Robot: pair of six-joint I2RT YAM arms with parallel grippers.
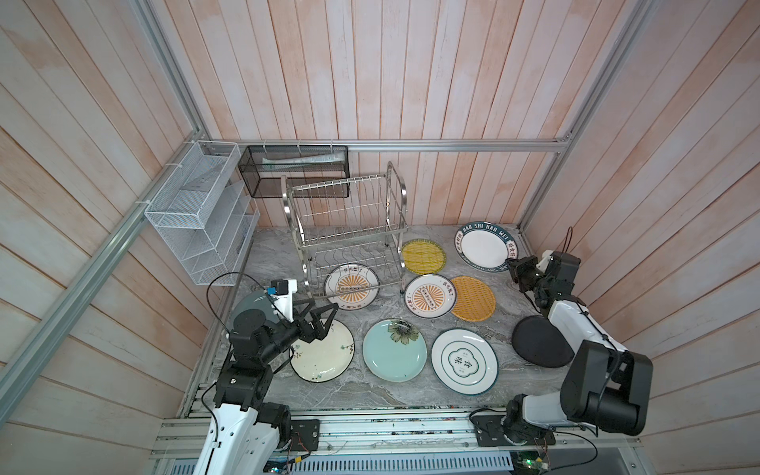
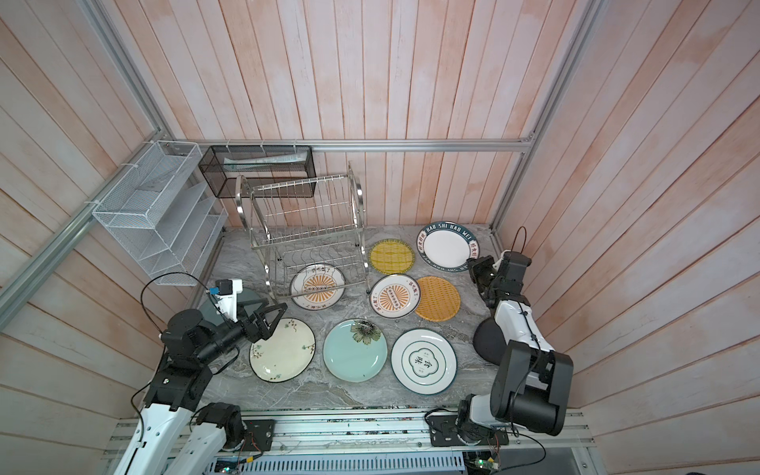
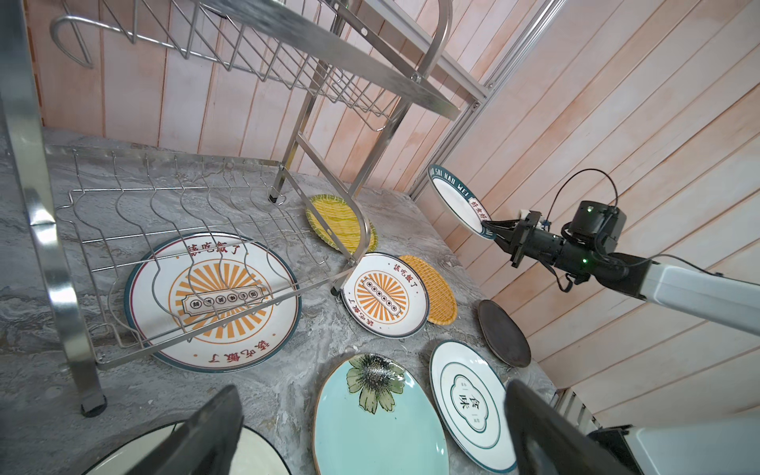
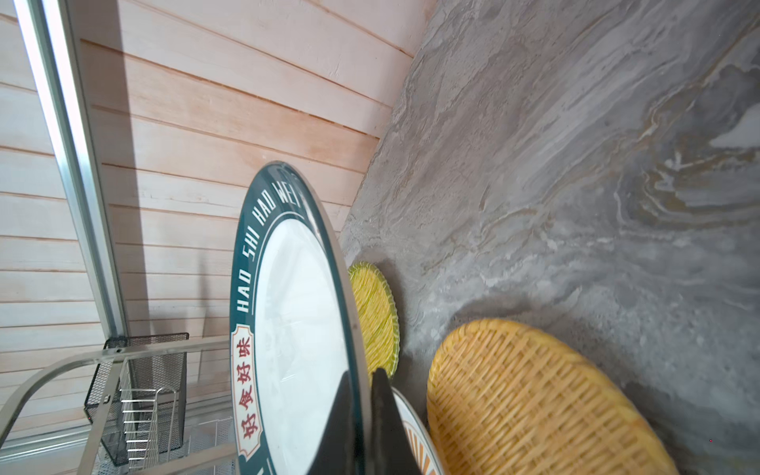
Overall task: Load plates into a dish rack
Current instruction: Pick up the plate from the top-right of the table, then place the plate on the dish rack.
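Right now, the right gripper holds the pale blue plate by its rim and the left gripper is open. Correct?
No. The right wrist view shows the right gripper holding the green-rimmed lettered plate by its rim; the pale blue plate lies on the table. The left gripper is open.

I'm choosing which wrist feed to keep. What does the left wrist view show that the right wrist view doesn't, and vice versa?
Only the left wrist view: the blue plate, the black plate, the big sunburst plate partly under the rack's lower tier, and the right arm holding the lettered plate tilted off the table.
Only the right wrist view: the black mesh box, plainly seen, and a close look at the right gripper pinching that plate's rim.
Both: the lettered plate, the yellow woven plate, the orange woven plate and part of the rack.
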